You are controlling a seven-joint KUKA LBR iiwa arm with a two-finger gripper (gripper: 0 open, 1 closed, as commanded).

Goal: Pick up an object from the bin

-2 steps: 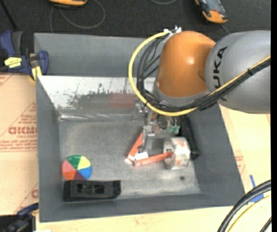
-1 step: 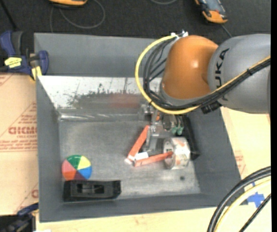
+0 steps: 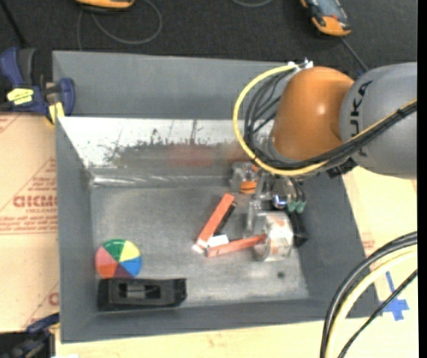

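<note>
Here, the approach stage: the gripper [image 3: 273,203] hangs at 3 o'clock in the bin [image 3: 71,200], just above a small white block [image 3: 278,239], with orange sticks [image 3: 214,221] at the block's 9 o'clock. The next move probably calls for a straight descent onto the block. The wrist's cover leaves the gripper's fingers in view, though no contact can be told.

The orange wrist cover [image 3: 310,114] hides the bin's [image 3: 71,200] far right corner — and the pincer [image 3: 264,226] covers part of a small white block [image 3: 279,239], its kind unclear.
</note>
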